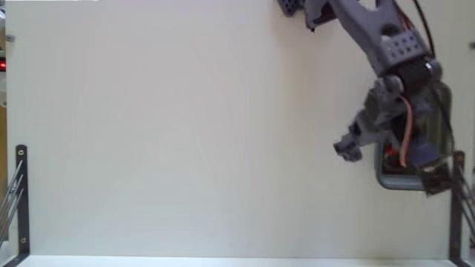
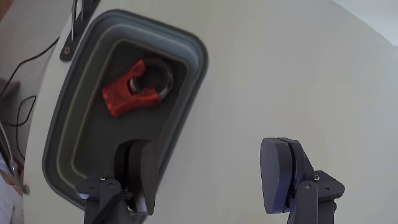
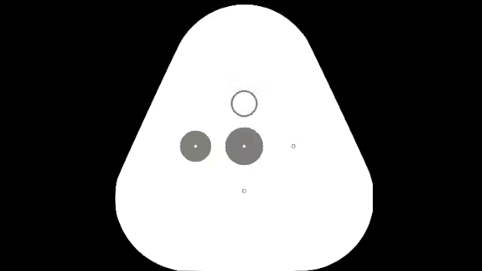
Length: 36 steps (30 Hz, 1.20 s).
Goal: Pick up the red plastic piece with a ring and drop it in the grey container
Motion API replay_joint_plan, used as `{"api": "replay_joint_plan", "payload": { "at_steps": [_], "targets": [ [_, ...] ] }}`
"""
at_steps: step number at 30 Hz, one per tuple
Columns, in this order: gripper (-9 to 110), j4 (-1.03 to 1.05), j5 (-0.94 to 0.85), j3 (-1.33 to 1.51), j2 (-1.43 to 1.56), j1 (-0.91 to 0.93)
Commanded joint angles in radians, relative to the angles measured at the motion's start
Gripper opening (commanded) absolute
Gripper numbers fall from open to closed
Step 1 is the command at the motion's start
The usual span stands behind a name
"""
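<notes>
Your hand is spread and empty above the worktop; the red plastic piece already lies inside the grey container, likely light, stiff, best pinched across its body.
</notes>
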Motion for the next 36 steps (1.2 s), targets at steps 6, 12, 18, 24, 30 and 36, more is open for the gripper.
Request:
{"api": "replay_joint_plan", "payload": {
  "at_steps": [6, 12, 18, 24, 30, 36],
  "targets": [
    [110, -0.006, 0.005, 0.106, 0.184, 0.093],
    [110, -0.005, 0.005, 0.191, 0.269, 0.158],
    [110, -0.005, 0.005, 0.27, 0.349, 0.218],
    [110, -0.005, 0.005, 0.34, 0.42, 0.273],
    [110, -0.004, 0.005, 0.4, 0.48, 0.319],
    [110, -0.004, 0.005, 0.445, 0.526, 0.353]
  ]
}}
